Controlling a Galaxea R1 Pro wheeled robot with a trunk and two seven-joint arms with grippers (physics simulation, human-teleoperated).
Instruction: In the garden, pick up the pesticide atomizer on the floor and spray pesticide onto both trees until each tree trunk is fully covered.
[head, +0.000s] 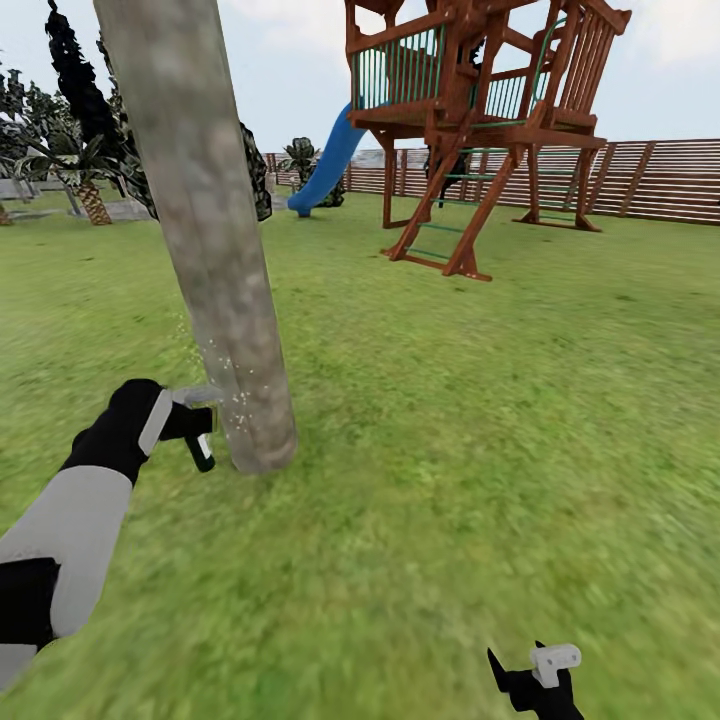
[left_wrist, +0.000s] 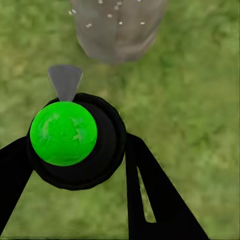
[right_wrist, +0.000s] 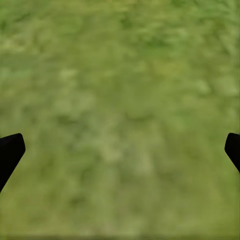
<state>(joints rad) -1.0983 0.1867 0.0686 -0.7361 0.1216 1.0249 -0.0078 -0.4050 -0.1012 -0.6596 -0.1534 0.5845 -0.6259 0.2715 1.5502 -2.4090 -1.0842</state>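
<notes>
While the atomizer (left_wrist: 64, 132) is held in the left end effector (head: 195, 425) just beside the trunk (head: 215, 250), specks (head: 225, 365) are seen low only; the upper trunk could be left uncovered. The right end effector (head: 535, 680) is spread wide, empty, over grass (right_wrist: 120, 100).

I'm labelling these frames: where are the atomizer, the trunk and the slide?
atomizer (left_wrist: 63, 133), left wrist view, green cap.
trunk (head: 205, 230), head view, middle of the bark.
slide (head: 328, 166), head view, blue chute.
</notes>
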